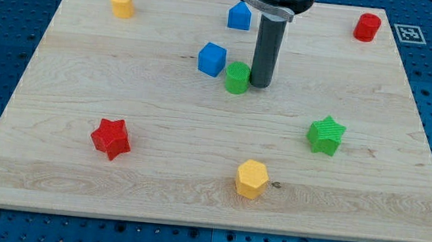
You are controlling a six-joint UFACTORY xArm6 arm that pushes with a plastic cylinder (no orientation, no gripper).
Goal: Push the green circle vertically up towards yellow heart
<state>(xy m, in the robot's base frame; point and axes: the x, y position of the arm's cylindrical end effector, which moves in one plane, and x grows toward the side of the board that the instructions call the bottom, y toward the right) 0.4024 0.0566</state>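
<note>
The green circle (237, 78) sits on the wooden board a little above the middle. My tip (260, 85) stands right beside it on its right, touching or nearly touching it. The yellow heart (121, 4) lies near the board's top left corner, far to the upper left of the green circle. A blue cube (212, 59) sits just to the upper left of the green circle, close to it.
A blue house-shaped block (240, 15) lies at the top, partly beside the rod. A red cylinder (366, 27) is at the top right, a green star (326, 135) at the right, a yellow hexagon (251, 178) at the bottom middle, a red star (111, 138) at the lower left.
</note>
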